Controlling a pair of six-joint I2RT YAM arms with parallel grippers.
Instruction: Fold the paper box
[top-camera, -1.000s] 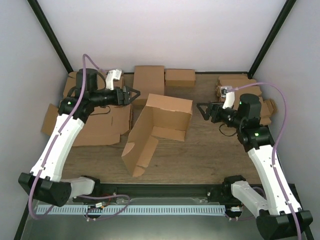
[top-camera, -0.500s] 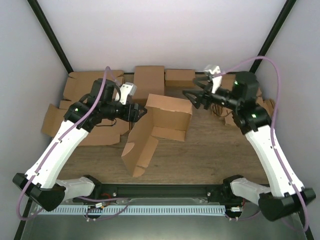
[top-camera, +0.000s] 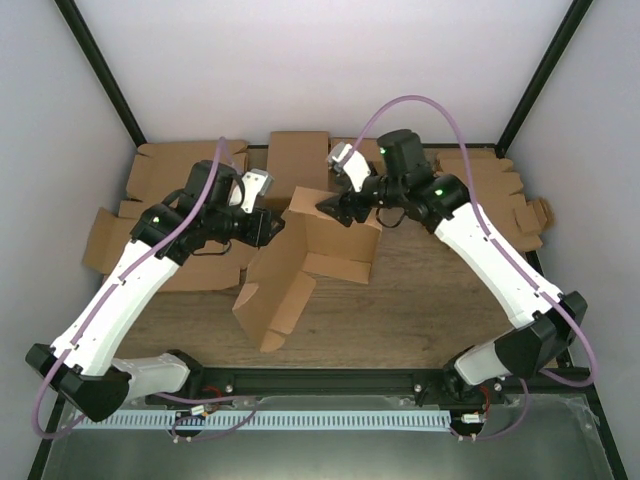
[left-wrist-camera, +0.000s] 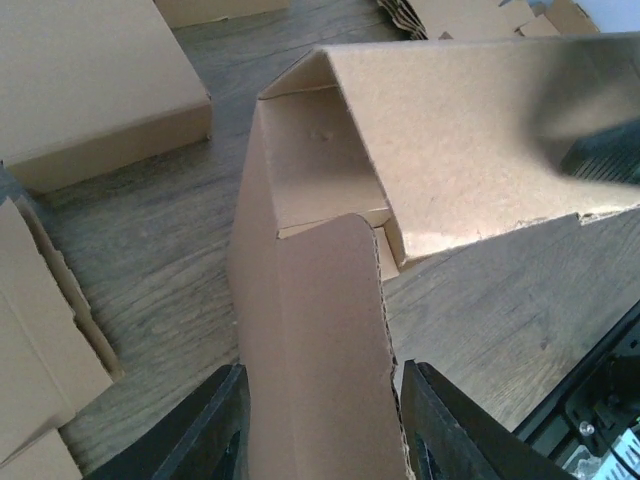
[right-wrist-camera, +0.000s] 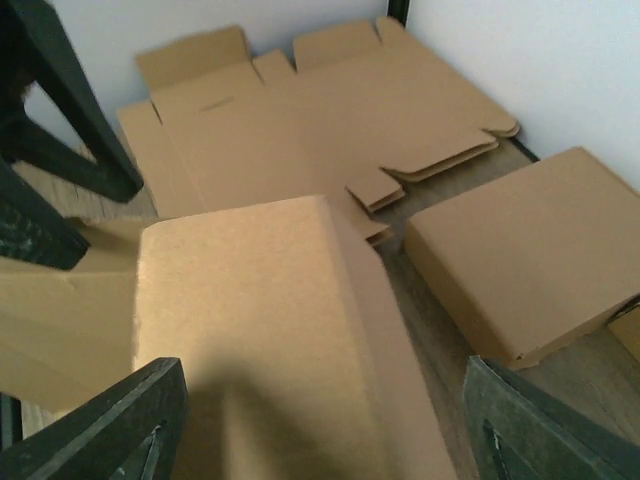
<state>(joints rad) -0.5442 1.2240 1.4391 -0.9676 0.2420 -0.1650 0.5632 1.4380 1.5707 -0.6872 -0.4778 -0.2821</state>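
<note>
The paper box (top-camera: 312, 258) stands half folded at mid-table, its back wall upright and a long side wall running toward the front left. My left gripper (top-camera: 276, 226) is open. In the left wrist view (left-wrist-camera: 325, 445) its fingers (left-wrist-camera: 215, 430) straddle the edge of the side wall (left-wrist-camera: 310, 330) with gaps on both sides. My right gripper (top-camera: 330, 208) is open at the back wall's top left corner. In the right wrist view (right-wrist-camera: 320, 440) its fingers (right-wrist-camera: 120, 420) are spread wide over the brown panel (right-wrist-camera: 250, 320), holding nothing.
Flat cardboard blanks (top-camera: 170, 215) lie at the left and more (top-camera: 500, 180) at the back right. A folded box (top-camera: 298, 158) and a smaller one (top-camera: 362, 148) sit against the back wall. Black frame posts (top-camera: 535, 75) stand in the corners.
My right arm has swung from the right side across to the box's back wall. My left gripper has moved down onto the side wall. The box's front end has shifted slightly left.
</note>
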